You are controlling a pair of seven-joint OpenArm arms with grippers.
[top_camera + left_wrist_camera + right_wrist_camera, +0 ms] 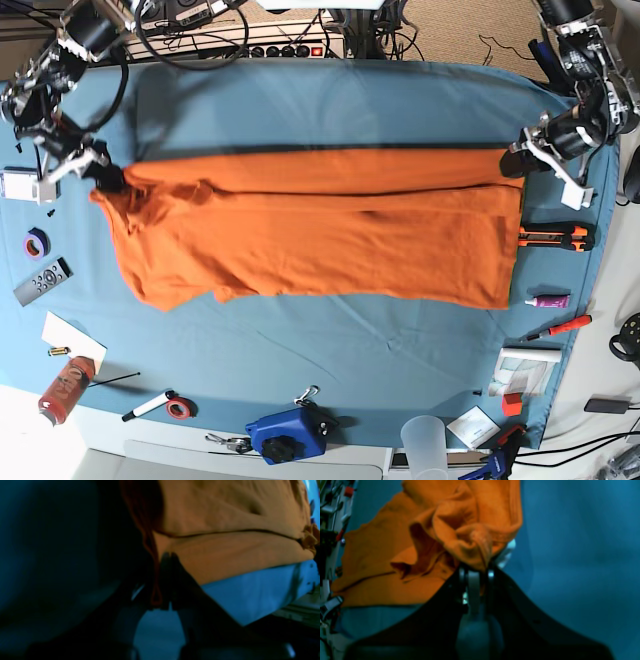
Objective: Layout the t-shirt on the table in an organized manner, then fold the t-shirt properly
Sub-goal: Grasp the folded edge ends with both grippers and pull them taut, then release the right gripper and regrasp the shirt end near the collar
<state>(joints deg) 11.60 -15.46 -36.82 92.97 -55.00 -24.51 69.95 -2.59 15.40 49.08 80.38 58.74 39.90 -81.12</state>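
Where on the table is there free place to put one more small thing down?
Bare table cloth runs along the far edge beyond the t-shirt, and a wide strip lies between the shirt's near hem and the blue tool. Crowded: the end by the cutter and the end by the remote.

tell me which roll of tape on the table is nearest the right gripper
The purple tape roll, lying at the table's edge just below the right gripper, beside the grey remote. The red tape roll sits much farther off, by the front edge.
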